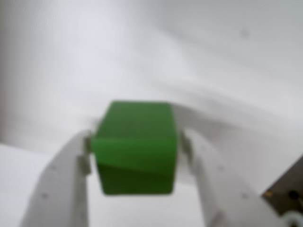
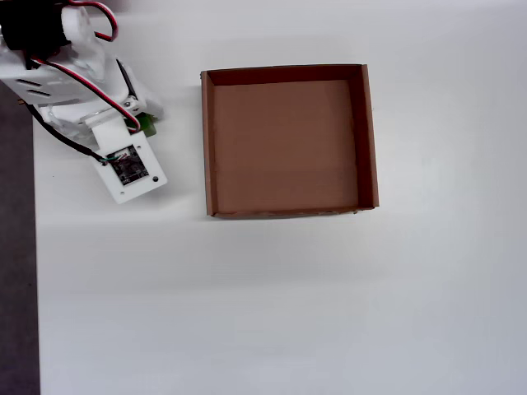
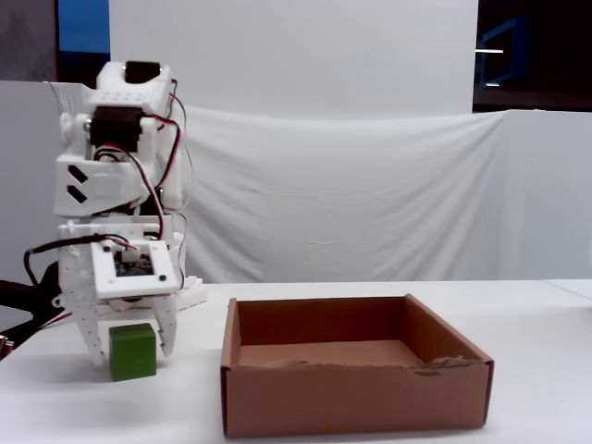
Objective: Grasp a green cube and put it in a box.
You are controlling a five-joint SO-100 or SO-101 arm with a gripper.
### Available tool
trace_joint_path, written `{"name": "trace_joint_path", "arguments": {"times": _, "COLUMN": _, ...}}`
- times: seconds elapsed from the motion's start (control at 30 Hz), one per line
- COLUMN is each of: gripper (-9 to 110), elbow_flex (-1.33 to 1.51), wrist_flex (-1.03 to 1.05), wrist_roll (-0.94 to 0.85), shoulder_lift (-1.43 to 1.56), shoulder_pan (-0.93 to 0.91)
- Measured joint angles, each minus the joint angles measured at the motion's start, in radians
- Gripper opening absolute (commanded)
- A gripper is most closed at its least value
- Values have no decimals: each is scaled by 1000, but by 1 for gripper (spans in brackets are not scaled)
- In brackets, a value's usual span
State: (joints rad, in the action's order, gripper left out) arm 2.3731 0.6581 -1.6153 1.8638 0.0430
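Note:
The green cube [image 1: 135, 153] fills the middle of the wrist view, between the white fingers of my gripper [image 1: 136, 144], which is still closing on it. In the fixed view the gripper [image 3: 130, 347] points down at the left, and the cube [image 3: 132, 352] between its fingers sits at or just above the table top; I cannot tell which. From overhead only a sliver of the green cube [image 2: 147, 125] shows under the arm. The brown cardboard box [image 2: 284, 144] lies open and empty to the right of the arm, its near wall [image 3: 351, 400] low.
The arm's base and wrist board [image 2: 129, 169] stand at the table's left edge, where a dark strip [image 2: 16, 271] begins. A white cloth backdrop [image 3: 370, 194] hangs behind the table.

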Motion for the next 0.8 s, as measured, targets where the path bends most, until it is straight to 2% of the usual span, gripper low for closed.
{"name": "trace_joint_path", "arguments": {"times": 0.8, "gripper": 17, "elbow_flex": 38, "wrist_flex": -28, "wrist_roll": 0, "shoulder_lift": 5, "shoulder_pan": 0}}
